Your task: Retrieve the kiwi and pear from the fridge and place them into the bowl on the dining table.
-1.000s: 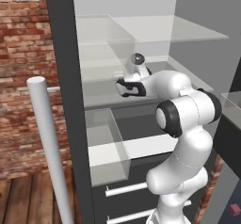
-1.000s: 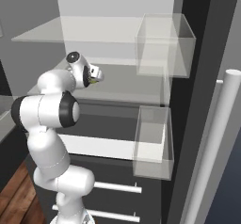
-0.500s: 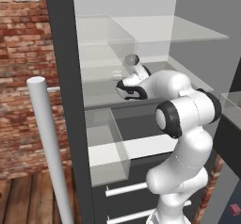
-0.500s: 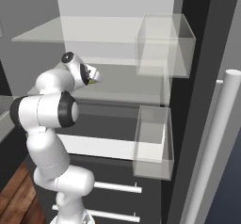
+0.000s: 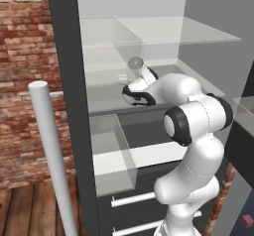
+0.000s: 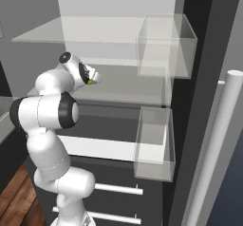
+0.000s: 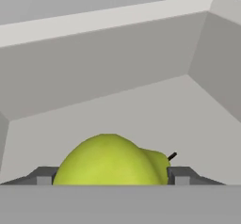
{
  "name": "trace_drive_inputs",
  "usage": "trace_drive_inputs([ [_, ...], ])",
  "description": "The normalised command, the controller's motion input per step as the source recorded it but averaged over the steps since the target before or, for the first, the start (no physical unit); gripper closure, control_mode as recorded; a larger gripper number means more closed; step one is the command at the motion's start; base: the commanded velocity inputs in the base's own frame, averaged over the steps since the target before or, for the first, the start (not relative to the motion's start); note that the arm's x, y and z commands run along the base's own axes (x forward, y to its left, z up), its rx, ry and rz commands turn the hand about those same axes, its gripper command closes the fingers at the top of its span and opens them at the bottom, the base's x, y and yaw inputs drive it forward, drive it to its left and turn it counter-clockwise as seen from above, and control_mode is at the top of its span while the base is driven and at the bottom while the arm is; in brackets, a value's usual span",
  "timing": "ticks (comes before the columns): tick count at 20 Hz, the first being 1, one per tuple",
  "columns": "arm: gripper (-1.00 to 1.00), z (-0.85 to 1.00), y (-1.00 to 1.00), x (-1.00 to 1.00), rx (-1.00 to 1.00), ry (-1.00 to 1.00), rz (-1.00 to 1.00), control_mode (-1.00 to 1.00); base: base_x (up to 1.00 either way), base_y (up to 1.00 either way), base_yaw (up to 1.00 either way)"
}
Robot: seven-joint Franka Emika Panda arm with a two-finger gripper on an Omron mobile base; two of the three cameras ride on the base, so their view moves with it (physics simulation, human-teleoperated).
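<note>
- Your gripper (image 7: 112,177) has its 2 fingertips pressed against the pear (image 7: 110,161), 1 on each side, so it can lift out.
- The pear sits inside the fridge (image 6: 118,85), above its middle glass shelf.

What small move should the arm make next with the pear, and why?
Probably draw the hand straight back out of the fridge. In the hand view the pear sits between the two fingertips of the gripper, which look closed on its sides, and the grey interior walls lie ahead. The right base view shows yellow-green at the hand above the shelf.
</note>
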Motion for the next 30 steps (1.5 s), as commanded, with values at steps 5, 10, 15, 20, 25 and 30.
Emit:
trace_drive_inputs([
  [5, 1.00, -0.07, 0.00, -0.33, 0.00, 0.00, 0.03, -1.00, 0.00, 0.00, 0.00],
  [10, 1.00, -0.02, -0.09, -0.68, 0.00, 0.00, 0.05, -1.00, 0.00, 0.00, 0.00],
  [15, 1.00, 0.11, -0.41, -0.43, 0.00, 0.00, 0.08, -1.00, 0.00, 0.00, 0.00],
  [20, 1.00, 0.45, -0.57, -0.44, 0.00, 0.00, 0.12, -1.00, 0.00, 0.00, 0.00],
  [25, 1.00, 0.38, -0.34, -0.85, 0.00, 0.01, 0.21, -1.00, 0.00, 0.00, 0.00],
  [30, 1.00, 0.03, -0.18, -1.00, 0.00, 0.00, 0.21, -1.00, 0.00, 0.00, 0.00],
])
